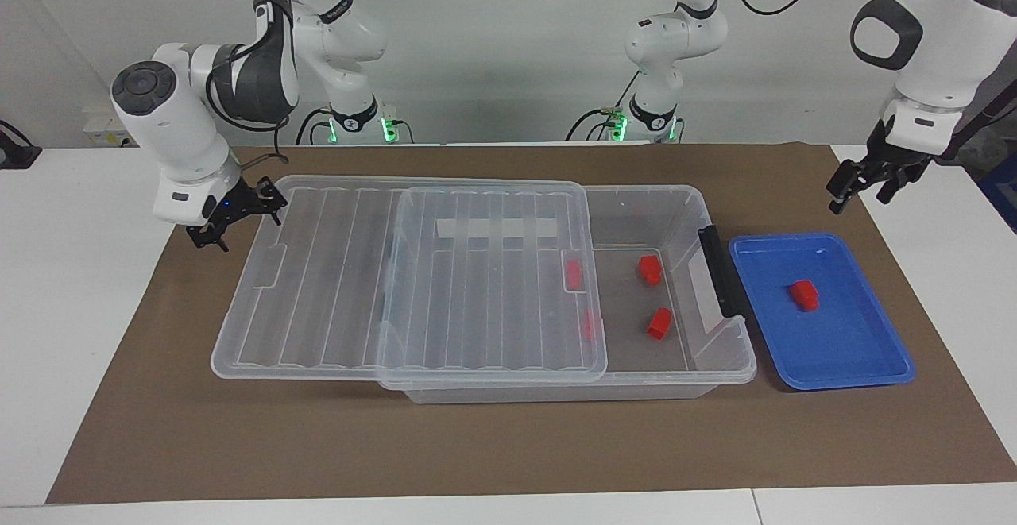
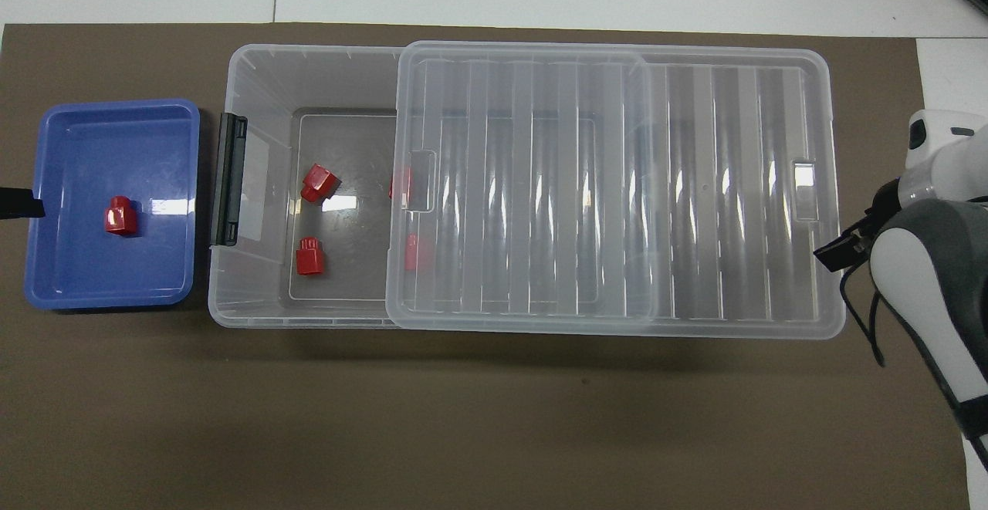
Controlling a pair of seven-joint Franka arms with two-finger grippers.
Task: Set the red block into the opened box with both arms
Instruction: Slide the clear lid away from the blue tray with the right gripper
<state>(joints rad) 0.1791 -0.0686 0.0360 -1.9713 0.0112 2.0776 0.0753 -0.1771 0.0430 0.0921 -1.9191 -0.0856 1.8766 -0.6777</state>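
Note:
One red block [image 1: 804, 295] [image 2: 120, 215] lies in the blue tray [image 1: 858, 366] [image 2: 62, 278]. The clear box [image 1: 735, 350] [image 2: 255, 70] has its ribbed lid [image 1: 397, 271] [image 2: 617, 186] slid partway toward the right arm's end, so the end by the dark handle [image 1: 717, 271] [image 2: 228, 178] is uncovered. Two red blocks [image 1: 650, 269] [image 1: 659, 323] lie there, and two more [image 1: 574, 273] [image 1: 590, 322] show through the lid's edge. My right gripper [image 1: 238, 214] [image 2: 837, 248] is open at the lid's end rim. My left gripper [image 1: 858, 201] hangs open, over the mat by the tray's corner.
A brown mat [image 1: 477, 445] covers the table under the box and the tray. The white tabletop [image 1: 71, 310] shows at both ends. The tray stands right beside the box's handle end.

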